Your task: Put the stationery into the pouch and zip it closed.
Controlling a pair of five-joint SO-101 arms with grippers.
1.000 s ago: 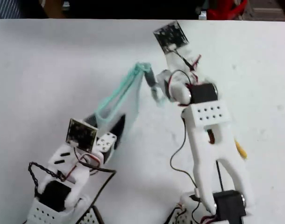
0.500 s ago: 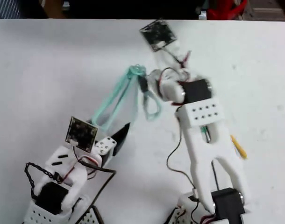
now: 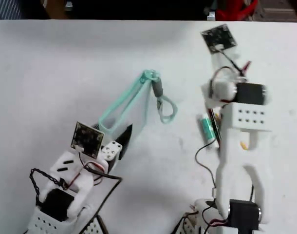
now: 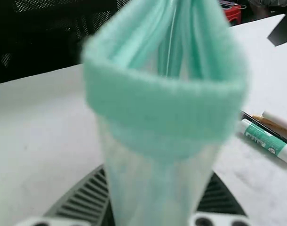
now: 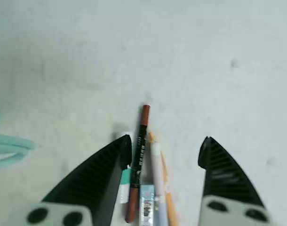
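A clear pouch (image 3: 134, 109) with mint-green trim lies slanted on the white table, and its loop strap (image 3: 166, 110) trails from the far end. My left gripper (image 3: 122, 140) is shut on the pouch's near end; in the left wrist view the green rim (image 4: 164, 101) rises between its fingers (image 4: 87, 200). Stationery lies under the right arm: a green marker (image 3: 205, 127), and in the right wrist view a brown-and-black pencil (image 5: 139, 160), a white pen (image 5: 155, 165) and an orange pencil (image 5: 168, 205). My right gripper (image 5: 166, 140) hangs open just above them, holding nothing.
The table's far edge (image 3: 114, 20) meets a dark background, with a red object (image 3: 233, 9) at the back right. Black cables (image 3: 104, 195) run by the arm bases. Bare white table lies left of and beyond the pouch. The marker (image 4: 266, 141) lies right of the pouch.
My right gripper has let go of the pouch's zipper end and swung right, over the stationery. The strap now lies on the table. The left arm has stayed put, holding the pouch.
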